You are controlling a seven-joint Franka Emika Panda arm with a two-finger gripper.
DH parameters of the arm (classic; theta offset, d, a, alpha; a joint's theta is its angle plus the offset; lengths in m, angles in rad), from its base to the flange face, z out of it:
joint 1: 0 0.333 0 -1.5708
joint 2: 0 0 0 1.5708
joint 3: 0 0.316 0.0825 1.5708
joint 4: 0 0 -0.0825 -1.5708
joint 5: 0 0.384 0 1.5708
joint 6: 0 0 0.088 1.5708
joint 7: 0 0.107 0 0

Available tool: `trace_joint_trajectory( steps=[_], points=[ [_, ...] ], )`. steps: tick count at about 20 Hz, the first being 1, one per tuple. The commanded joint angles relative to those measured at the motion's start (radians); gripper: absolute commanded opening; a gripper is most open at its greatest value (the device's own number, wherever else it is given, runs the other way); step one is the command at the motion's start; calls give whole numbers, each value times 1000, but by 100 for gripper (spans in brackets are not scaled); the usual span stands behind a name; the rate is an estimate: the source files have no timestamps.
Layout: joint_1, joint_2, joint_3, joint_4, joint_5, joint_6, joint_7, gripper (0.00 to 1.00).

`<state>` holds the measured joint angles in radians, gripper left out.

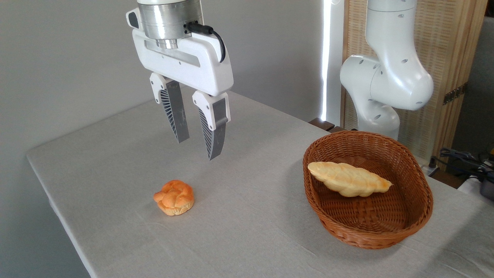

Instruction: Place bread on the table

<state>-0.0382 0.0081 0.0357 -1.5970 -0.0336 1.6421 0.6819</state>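
Bread (349,178) sits inside the wicker basket (417,222), lying lengthwise across it, left tip propped against the basket's left inner wall, right tip pointing toward the far right wall. Long pale-yellow braided loaf, golden-brown patches on top. It is slightly tilted, left end higher than the middle.

Basket is on the right half of the table (251,231), brown oval, nothing else in it.

Gripper (198,148) hangs in the air well to the left of the bread, clear above the table surface and touching nothing. Jaws point down, slightly angled, fully open with a wide gap between the ribbed fingers (174,112), nothing between them. So the bread is well apart from the jaws: off to their right and lower, with bare cloth and the basket's near-left rim between the two.

Small orange knotted bun (174,197) rests on the table below the gripper, a little to its left (closer to the jaws than the loaf is, but not touching them). Bun and basket are well apart.

Arm body (389,73) stands behind the basket at the table's far right edge, white links in front of a wooden slatted panel. Cables (463,158) at far right off the table. Grey wall behind.
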Motion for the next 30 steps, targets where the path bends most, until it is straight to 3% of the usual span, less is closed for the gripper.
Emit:
trace_joint_trajectory(
  steps=[1,7,10,12,16,20,24,28,30],
  points=[
    [-2,1,12,19,1,-28,13,100],
    [-3,-7,12,5,3,-31,27,100],
    [-3,-72,18,-79,3,-31,114,100],
    [-3,-158,36,-193,4,-27,169,100],
    [-3,-342,64,-429,11,-19,413,100],
    [-2,-471,113,-619,20,-18,733,100],
    [0,-497,131,-721,145,-31,922,100],
    [1,-499,142,-784,239,-19,1031,100],
    [1,-497,142,-822,247,5,1036,94]
  ],
)
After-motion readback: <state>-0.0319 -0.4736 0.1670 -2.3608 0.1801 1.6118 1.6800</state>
